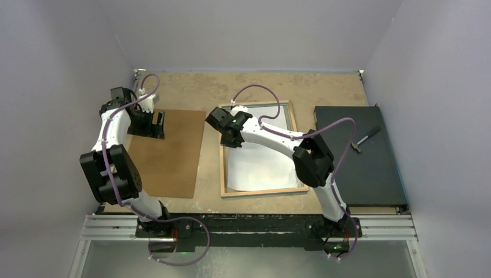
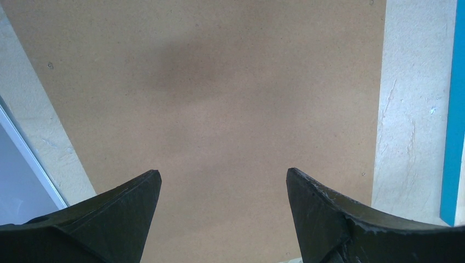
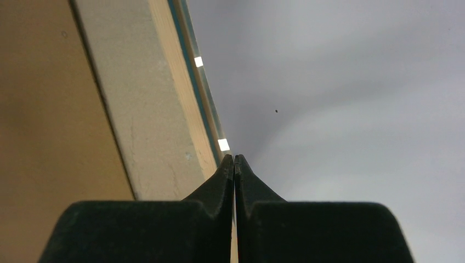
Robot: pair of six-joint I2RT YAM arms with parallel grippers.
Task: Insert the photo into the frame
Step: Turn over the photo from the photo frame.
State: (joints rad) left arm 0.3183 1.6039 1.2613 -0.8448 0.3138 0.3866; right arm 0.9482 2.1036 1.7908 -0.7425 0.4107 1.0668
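Observation:
The frame (image 1: 263, 191) lies face down in the middle of the table, its wood-coloured back rim up. The photo (image 1: 260, 168) lies inside it with its white back up. My right gripper (image 1: 230, 141) is shut, its tips down at the frame's left inner edge. In the right wrist view the shut tips (image 3: 234, 159) meet where the rim (image 3: 181, 109) borders the photo's pale back (image 3: 340, 109); nothing shows between them. My left gripper (image 1: 156, 124) is open and empty over the brown backing board (image 1: 171, 156). In the left wrist view its fingers (image 2: 224, 178) stand wide apart above the board (image 2: 219, 82).
A black flat case (image 1: 365, 168) lies at the right with a small tool (image 1: 365, 139) on it. The frame's blue edge (image 2: 454, 109) shows at the right of the left wrist view, across a strip of bare table (image 2: 411, 109). Walls close in on three sides.

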